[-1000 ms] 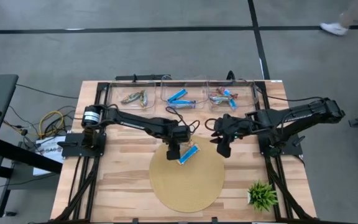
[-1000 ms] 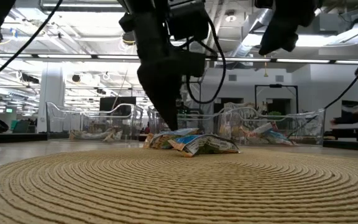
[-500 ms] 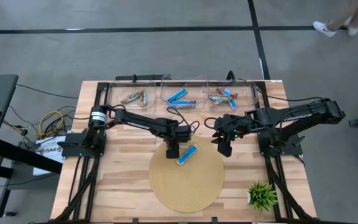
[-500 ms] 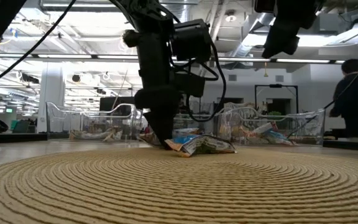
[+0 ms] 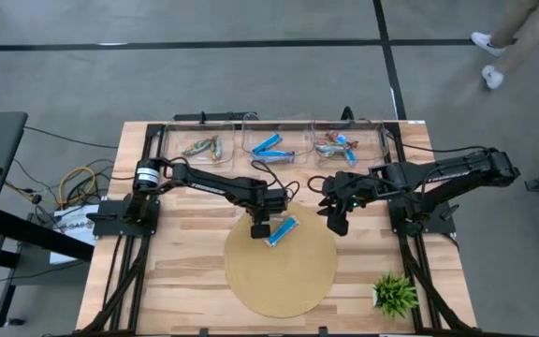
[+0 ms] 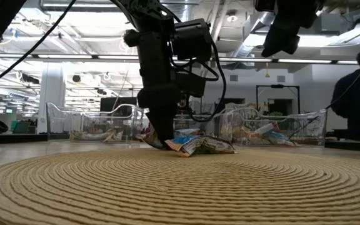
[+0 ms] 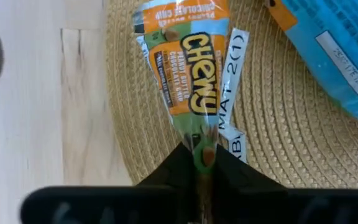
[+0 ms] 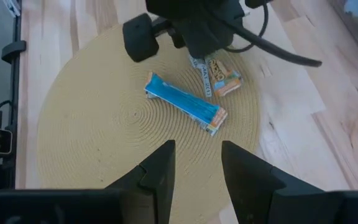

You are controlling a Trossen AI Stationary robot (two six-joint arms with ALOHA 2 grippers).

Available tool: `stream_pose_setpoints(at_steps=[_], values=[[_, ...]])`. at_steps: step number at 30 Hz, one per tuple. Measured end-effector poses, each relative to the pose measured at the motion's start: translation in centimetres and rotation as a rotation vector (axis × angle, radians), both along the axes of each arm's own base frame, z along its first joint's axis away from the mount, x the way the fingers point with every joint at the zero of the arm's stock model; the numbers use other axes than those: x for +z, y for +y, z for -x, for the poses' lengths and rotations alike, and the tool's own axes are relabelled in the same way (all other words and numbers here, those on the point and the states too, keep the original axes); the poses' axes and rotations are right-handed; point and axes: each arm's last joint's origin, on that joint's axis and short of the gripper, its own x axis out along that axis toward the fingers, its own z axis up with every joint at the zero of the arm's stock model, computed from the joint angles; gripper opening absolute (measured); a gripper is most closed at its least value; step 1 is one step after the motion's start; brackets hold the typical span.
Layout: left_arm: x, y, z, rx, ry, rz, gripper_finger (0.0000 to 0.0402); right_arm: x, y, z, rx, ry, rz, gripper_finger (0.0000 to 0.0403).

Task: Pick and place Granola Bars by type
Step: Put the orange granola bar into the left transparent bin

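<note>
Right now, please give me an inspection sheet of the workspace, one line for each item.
Surface: wooden table with a round woven mat.
Job's things: orange Chewy bar and blue bar on the mat; more bars in three clear bins at the far edge.
Clutter: small green plant at the near right corner.
Grippers: left pincer shut on the orange Chewy bar's end; right pincer open, above the mat's right edge.
Cables: coloured bundle left of the table.
Surroundings: a person's legs far right; grey floor.
</note>
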Motion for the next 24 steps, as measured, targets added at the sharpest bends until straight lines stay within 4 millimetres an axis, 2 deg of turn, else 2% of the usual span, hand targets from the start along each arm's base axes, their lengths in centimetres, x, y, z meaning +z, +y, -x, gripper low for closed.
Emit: stream_pose_setpoints(at_steps=[3,6,10,14,20,24], values=[[0.3,0.0,-0.1,0.028,-0.002,0.010,0.0012,0.1,0.0,-0.2,0.014,-0.024,0.009,0.0123],[1.0,0.1,-0.5,0.082,-0.023,-0.012,0.0025,0.5,0.1,-0.5,0.052,-0.081,0.037,0.0123],[3.0,0.9,-0.7,0.197,-0.070,-0.057,0.0030,1.1,0.1,-1.1,0.112,-0.170,0.090,0.0123],[5.7,2.4,0.0,0.286,-0.139,-0.102,0.0012,1.6,-0.4,-1.6,0.139,-0.242,0.144,0.0123],[10.1,6.3,3.2,0.434,-0.177,-0.179,0.0017,2.6,-1.6,-2.4,0.120,-0.366,0.202,0.0123],[12.1,8.7,6.7,0.541,-0.190,-0.200,0.0016,3.0,-2.7,-2.6,0.079,-0.406,0.220,0.0123]])
